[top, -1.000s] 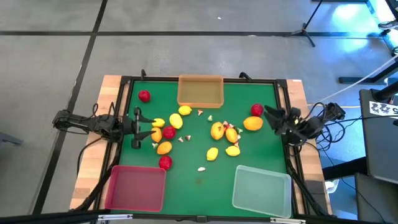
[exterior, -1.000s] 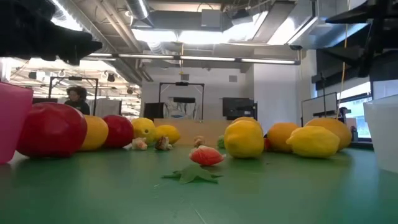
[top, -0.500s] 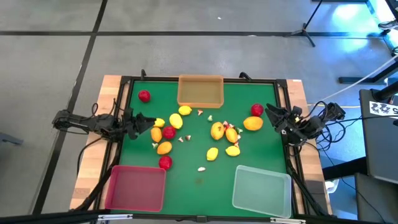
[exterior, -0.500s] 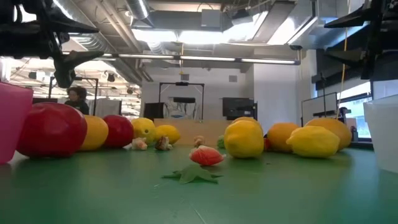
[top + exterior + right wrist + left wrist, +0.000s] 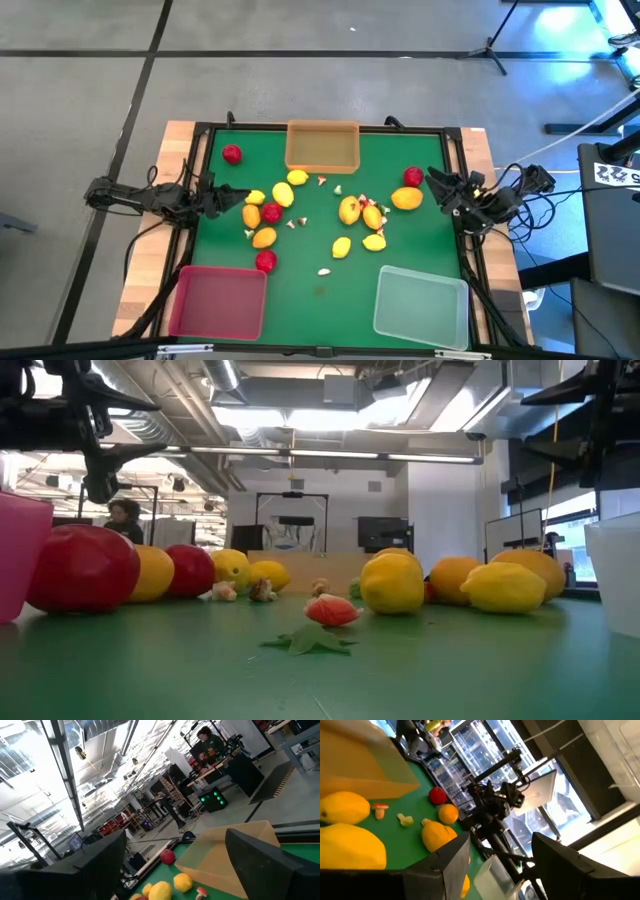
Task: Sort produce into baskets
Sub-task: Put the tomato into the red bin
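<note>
Looking down from above, you see the produce [image 5: 300, 215] scattered mid-surface [image 5: 320, 290], between the orange-tan basket [image 5: 322, 146] at the far edge and the red basket [image 5: 218, 302] and clear basket [image 5: 421, 305] at the near edge. In the left wrist view, your left gripper [image 5: 500, 862] has its fingers parted, empty. In the right wrist view, the right gripper [image 5: 175, 862] is likewise spread, holding nothing.

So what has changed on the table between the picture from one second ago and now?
The left claw turned at the wrist, staying near the table's left edge beside the fruits, holding nothing, jaws open. The right claw shifted only slightly at the right edge. The produce and the three baskets did not move.
</note>
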{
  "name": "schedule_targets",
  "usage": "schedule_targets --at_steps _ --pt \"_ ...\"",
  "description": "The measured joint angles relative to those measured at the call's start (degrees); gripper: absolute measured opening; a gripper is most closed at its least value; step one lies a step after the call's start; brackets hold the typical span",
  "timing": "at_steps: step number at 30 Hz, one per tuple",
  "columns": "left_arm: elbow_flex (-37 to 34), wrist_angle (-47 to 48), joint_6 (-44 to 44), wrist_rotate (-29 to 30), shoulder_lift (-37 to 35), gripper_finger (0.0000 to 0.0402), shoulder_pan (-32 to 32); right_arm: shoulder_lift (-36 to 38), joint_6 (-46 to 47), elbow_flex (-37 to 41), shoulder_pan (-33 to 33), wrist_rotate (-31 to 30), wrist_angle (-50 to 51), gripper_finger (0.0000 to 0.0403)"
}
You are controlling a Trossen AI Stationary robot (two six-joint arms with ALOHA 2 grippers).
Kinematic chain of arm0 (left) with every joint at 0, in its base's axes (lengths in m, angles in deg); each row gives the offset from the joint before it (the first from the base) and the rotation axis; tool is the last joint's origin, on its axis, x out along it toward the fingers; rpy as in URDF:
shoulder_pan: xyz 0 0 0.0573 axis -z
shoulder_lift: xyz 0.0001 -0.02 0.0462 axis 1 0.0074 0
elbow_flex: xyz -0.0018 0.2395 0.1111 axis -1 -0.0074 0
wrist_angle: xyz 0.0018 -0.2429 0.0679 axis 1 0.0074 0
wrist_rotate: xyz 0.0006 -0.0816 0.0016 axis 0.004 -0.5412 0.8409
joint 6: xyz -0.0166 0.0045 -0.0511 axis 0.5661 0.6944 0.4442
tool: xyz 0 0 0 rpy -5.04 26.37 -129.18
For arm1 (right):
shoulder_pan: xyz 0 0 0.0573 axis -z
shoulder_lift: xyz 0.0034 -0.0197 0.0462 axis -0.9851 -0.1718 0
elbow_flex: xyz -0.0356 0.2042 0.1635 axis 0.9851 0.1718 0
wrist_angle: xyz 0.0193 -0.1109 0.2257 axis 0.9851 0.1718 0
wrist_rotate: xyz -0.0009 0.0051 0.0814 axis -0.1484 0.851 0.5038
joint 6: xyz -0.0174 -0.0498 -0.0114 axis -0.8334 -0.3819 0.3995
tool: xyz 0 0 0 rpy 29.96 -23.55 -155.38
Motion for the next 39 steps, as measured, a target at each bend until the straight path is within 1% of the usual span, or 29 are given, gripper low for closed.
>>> schedule_targets --at_steps 8,11,12,16,20,24,26,28,31,33,35,39 --pt "0.0 1.15 -0.37 0.82 0.0 0.0208 0.0 0.0 0.02 0.0 0.0 0.0 1.33 0.0337" --pt "-0.02 0.19 0.25 6.18 0.0 0.0208 -0.01 0.0 0.32 0.0 0.0 0.02 1.09 0.0337" --pt "-0.02 -1.12 0.41 6.55 0.0 0.0208 -0.03 0.0 1.37 0.0 0.0 0.02 0.87 0.0337" --pt "0.65 -7.34 -3.43 3.46 0.0 0.0208 -0.01 0.0 5.02 0.0 0.0 0.27 0.88 0.0337" --pt "6.16 -9.14 -10.33 2.14 0.84 0.0208 -0.01 0.0 5.11 0.0 0.0 1.54 0.87 0.0337" --pt "14.02 -8.62 -19.08 3.1 5.74 0.0208 -0.01 0.0 5.24 0.0 0.0 1.53 0.87 0.0337" --pt "18.55 -5.21 -22.18 5.03 9.25 0.0208 -0.01 0.0 5.24 0.0 0.0 1.53 0.87 0.0337" --pt "23.17 2.07 -22.89 8.93 13.56 0.0208 -0.01 0.0 5.24 0.0 0.0 1.53 0.85 0.0337" --pt "29.87 16.2 -18.41 17.49 20.51 0.0208 -0.06 0.0 5.24 0.0 0.0 1.53 0.83 0.0337" --pt "33.94 25.23 -15.99 21.34 25.57 0.0208 -0.75 0.0 5.23 0.0 0.0 1.52 0.83 0.0337" --pt "37.44 32.12 -15.78 23.2 30.6 0.0208 -2.1 0.0 5.22 0.0 0.0 1.51 0.83 0.0337" --pt "44.24 38.42 -17.17 23.55 40.14 0.0208 -7.12 0.0 5.22 0.0 0.0 1.27 0.83 0.0337"
